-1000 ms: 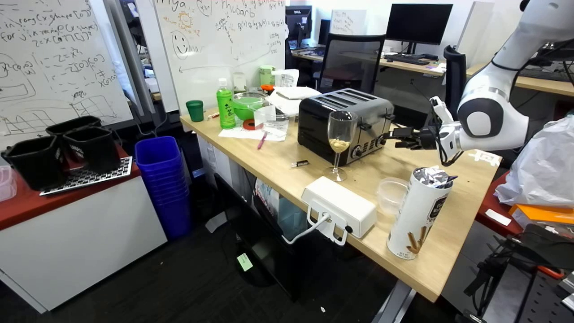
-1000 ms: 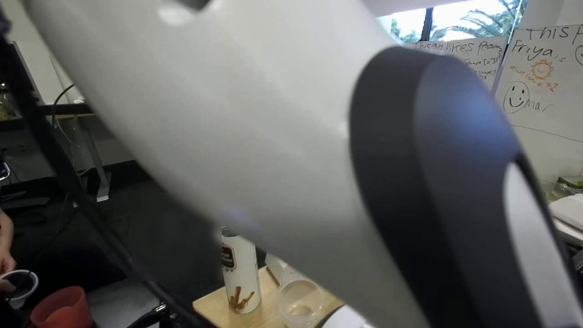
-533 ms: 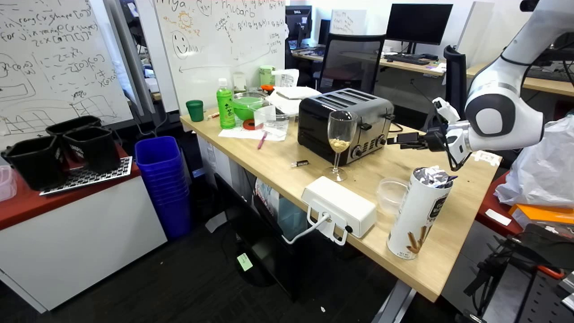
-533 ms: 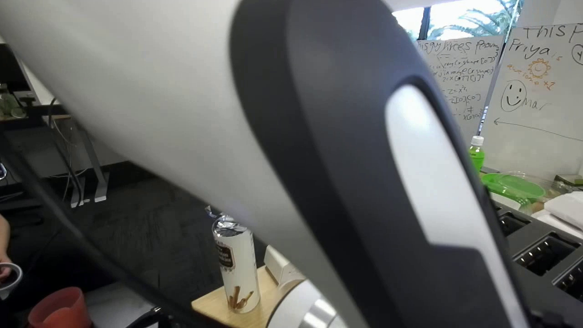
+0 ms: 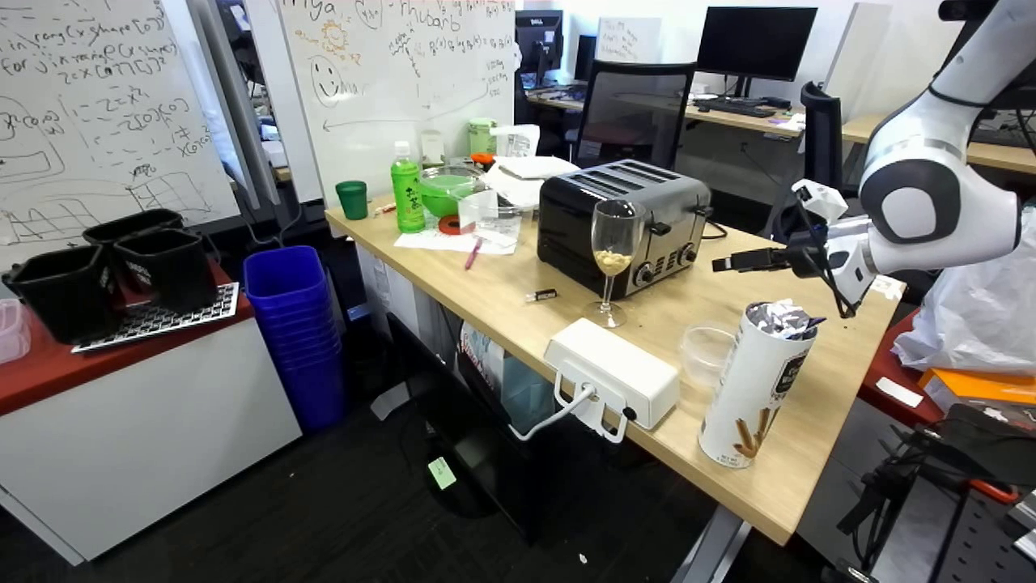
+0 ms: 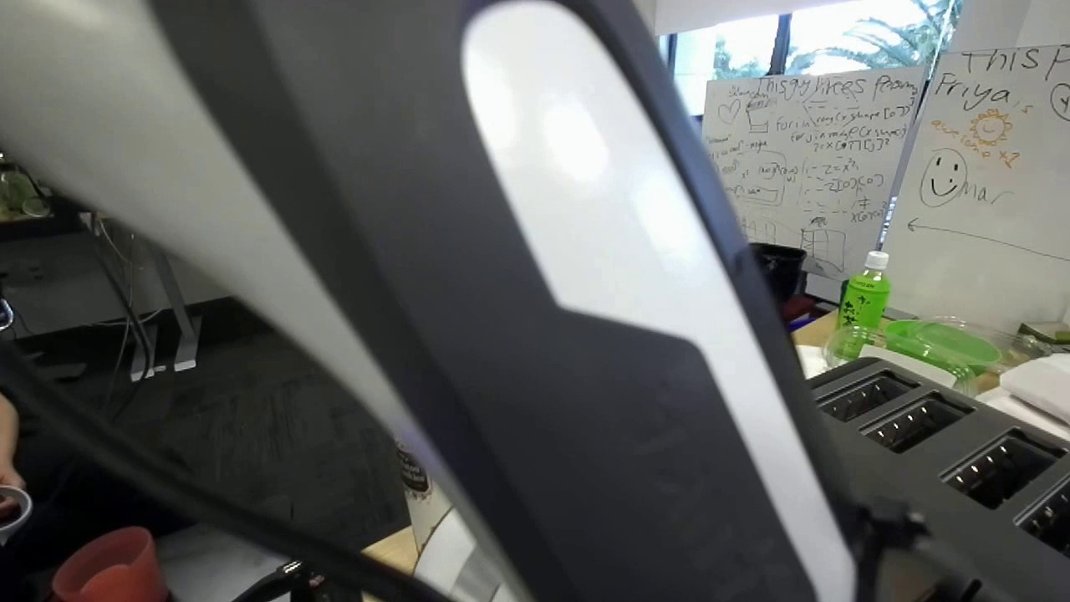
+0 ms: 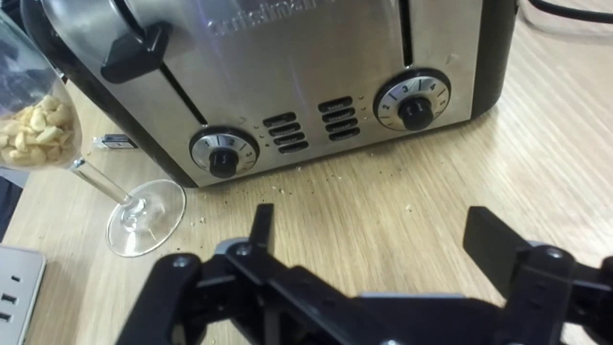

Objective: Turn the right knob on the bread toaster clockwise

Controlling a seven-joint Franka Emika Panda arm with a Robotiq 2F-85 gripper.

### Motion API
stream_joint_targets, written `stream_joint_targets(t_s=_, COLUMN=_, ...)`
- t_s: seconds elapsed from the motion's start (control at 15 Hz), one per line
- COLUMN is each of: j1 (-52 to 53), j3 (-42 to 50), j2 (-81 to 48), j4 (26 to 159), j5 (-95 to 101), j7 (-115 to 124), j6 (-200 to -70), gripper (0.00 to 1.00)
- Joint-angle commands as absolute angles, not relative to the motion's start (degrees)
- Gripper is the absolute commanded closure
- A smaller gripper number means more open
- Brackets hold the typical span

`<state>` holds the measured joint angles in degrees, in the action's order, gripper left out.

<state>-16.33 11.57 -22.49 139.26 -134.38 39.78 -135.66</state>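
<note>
Biggest first: the wooden tabletop [image 5: 696, 300], the white arm [image 5: 919, 154] hanging over it. There's the bread toaster [image 7: 297, 72], standing on the wood, chrome front toward the arm! Tall canister [image 5: 757, 389] near one corner, white box [image 5: 611, 368] along the edge, stemmed glass [image 5: 617, 231] just beside the toaster's left front corner as the wrist view sees it. Here's the claw [image 7: 368, 215], jaws spread wide apart, tabletop showing between them, clear of that chrome front. Down to the right knob [image 7: 415, 113], black and low, 3 and 4 printed above it. And tiny, pale nut-like pieces [image 7: 43, 132] in the glass!
</note>
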Motion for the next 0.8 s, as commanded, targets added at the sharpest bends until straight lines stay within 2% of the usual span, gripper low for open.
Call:
stream_joint_targets(t_s=0.0, j1=-15.3, j3=12.1, j2=-21.1, j4=141.0, j5=-135.7, j7=36.0, j6=-137.6, gripper=0.00)
stream_joint_targets(t_s=0.6, j1=-15.2, j3=12.3, j2=-16.9, j4=145.5, j5=-136.5, j7=30.6, j6=-139.0, gripper=0.00)
stream_joint_targets(t_s=0.73, j1=-15.7, j3=11.9, j2=-19.2, j4=143.9, j5=-135.3, j7=32.3, j6=-137.7, gripper=0.00)
